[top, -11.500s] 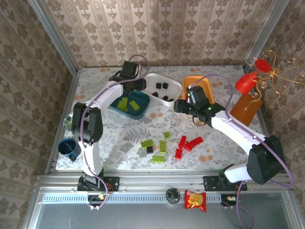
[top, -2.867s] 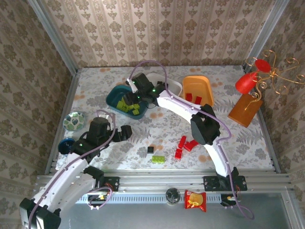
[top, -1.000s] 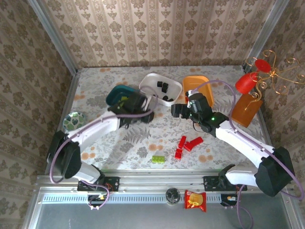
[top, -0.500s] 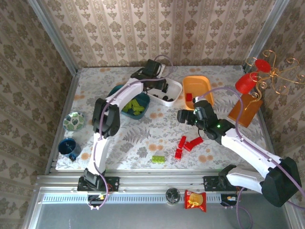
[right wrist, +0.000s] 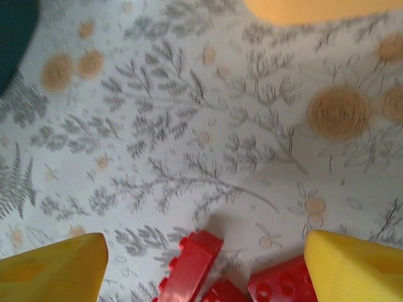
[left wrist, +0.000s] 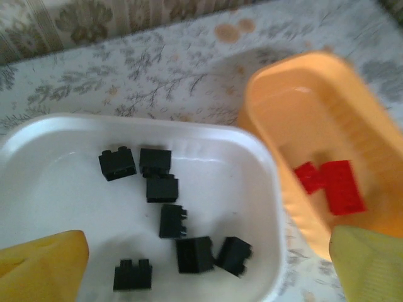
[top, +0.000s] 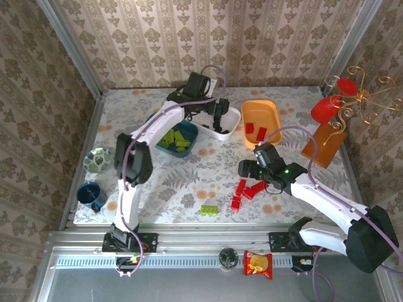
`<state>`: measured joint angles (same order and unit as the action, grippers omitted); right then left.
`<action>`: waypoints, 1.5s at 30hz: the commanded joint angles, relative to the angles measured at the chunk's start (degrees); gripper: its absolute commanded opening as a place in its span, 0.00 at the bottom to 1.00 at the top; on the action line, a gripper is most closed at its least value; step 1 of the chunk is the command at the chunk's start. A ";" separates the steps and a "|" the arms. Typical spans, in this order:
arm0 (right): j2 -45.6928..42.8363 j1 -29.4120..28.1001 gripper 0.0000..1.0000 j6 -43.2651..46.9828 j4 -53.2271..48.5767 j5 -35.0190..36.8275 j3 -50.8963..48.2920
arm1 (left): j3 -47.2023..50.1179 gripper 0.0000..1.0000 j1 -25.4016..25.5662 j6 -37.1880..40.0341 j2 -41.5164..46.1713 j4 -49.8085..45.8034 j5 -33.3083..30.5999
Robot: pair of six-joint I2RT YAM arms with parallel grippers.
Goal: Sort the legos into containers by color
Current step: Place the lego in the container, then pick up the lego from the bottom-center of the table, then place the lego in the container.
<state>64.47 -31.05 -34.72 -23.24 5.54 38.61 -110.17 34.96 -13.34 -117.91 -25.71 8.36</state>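
The left pincer [left wrist: 203, 269] is open wide and holds nothing. Its two yellow pads [left wrist: 41, 264] look soft and wedge-shaped. It hangs over the white tray [left wrist: 56, 135], which is smooth plastic with round corners. Seven small black bricks [left wrist: 162, 188] with little bumps on top lie in that tray. Just beside it is the orange tray [left wrist: 283, 119], the same shape, with two flat red bricks [left wrist: 343, 187] in it. The right pincer [right wrist: 201, 270] is open wide too, low over the worktop [right wrist: 189, 126], and it grips nothing. Between its yellow pads [right wrist: 356, 267] lies a small heap of red bricks [right wrist: 192, 264]; at least three show there, and one is tipped on its edge. From above, the teal tray [top: 194, 133] sits on the left of the white one and holds green bricks [top: 170, 139], too bunched up to count. One green brick [top: 210, 210] lies alone near the front, close to the red heap. The worktop has a pale cloth with grey leaves and orange flowers. A round patterned bowl [top: 96, 159] and a blue cup [top: 88, 192] stand at the left edge. The walls [top: 208, 38] have brown flowery paper.
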 commanded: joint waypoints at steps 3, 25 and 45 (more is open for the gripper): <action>5.05 -2.88 0.79 -0.38 -1.55 -0.98 0.33 | 20.35 1.00 4.03 -1.28 18.36 14.33 0.34; 23.04 -7.01 0.37 -4.48 -3.96 -0.28 7.08 | 68.86 1.00 6.70 -8.58 54.88 18.08 -9.06; 21.69 8.34 0.23 7.12 -0.35 14.75 28.78 | 70.26 1.00 7.97 -9.48 56.59 14.03 -6.51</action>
<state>81.56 -24.18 -30.70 -25.54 13.41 64.18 -40.69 42.54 -21.28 -62.70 -9.72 1.10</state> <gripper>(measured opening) 0.248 0.999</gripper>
